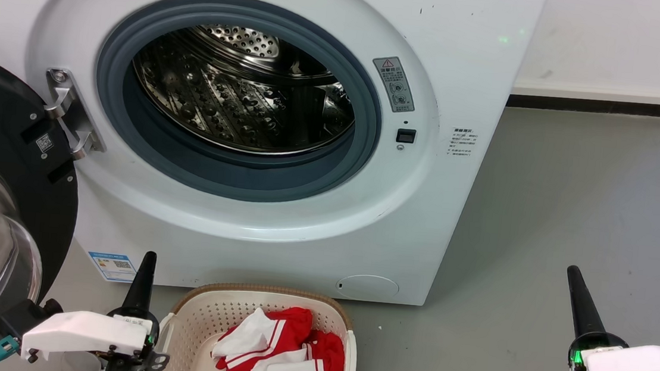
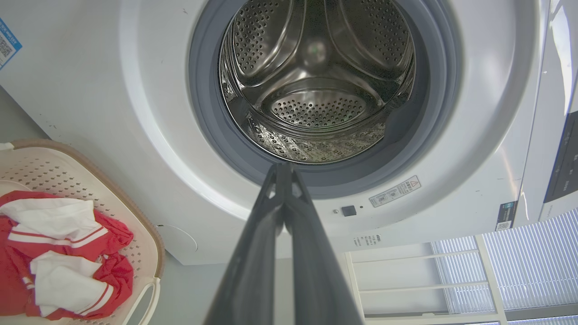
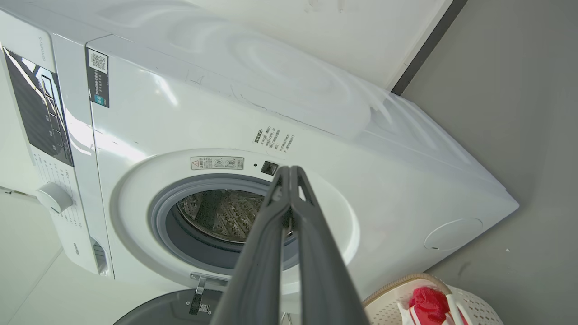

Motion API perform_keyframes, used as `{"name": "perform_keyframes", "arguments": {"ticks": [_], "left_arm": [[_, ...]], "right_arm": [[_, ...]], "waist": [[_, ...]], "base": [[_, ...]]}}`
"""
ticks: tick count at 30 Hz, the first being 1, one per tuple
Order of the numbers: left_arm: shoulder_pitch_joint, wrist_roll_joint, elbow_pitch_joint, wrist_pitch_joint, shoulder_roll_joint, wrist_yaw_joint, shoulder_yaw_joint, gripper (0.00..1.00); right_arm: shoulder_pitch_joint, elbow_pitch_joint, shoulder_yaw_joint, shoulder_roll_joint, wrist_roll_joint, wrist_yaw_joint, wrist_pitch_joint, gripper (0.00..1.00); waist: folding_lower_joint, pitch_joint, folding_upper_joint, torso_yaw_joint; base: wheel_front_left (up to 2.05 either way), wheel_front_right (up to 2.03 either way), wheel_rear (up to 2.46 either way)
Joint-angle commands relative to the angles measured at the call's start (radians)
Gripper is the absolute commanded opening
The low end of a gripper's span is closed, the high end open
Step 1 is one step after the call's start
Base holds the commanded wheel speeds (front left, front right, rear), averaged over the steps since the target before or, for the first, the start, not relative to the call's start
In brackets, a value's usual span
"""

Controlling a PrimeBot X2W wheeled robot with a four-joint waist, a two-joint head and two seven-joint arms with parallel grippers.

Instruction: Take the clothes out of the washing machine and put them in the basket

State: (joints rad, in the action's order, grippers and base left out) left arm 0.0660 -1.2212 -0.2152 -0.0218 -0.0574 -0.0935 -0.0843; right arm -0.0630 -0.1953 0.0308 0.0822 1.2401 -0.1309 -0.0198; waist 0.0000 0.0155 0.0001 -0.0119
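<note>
Red clothes (image 1: pixel 282 355) within basket (image 1: pixel 199 317) rim; grey floor (image 1: pixel 541 228) stretches rightward.

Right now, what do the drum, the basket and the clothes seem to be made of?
The drum: probably stainless steel, polished; it mirrors light and has punched holes. The basket: likely moulded plastic, matte cream, with perforated walls and a brown woven-look rim. The clothes: soft red-and-white fabric, shown by folds and creases.
</note>
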Motion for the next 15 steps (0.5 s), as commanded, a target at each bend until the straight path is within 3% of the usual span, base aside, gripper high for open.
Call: {"name": "perform_keyframes", "arguments": {"ticks": [1,15], "left_arm": [[0.020,-0.025,0.004,-0.005,-0.001,-0.006,-0.006,0.00],[0.031,-0.153,-0.009,-0.038,0.002,-0.018,-0.014,0.00]], "right_arm": [[-0.027,0.001,0.005,0.005,0.028,0.000,0.006,0.00],[-0.033,-0.017,0.018,0.002,0.161,0.000,0.039,0.00]], "waist": [[0.0000,0.000,-0.0001,0.000],[0.0000,-0.004,-0.0001,0.004]], "base": [[0.00,0.00,0.00],[0.00,0.00,0.00]]}}
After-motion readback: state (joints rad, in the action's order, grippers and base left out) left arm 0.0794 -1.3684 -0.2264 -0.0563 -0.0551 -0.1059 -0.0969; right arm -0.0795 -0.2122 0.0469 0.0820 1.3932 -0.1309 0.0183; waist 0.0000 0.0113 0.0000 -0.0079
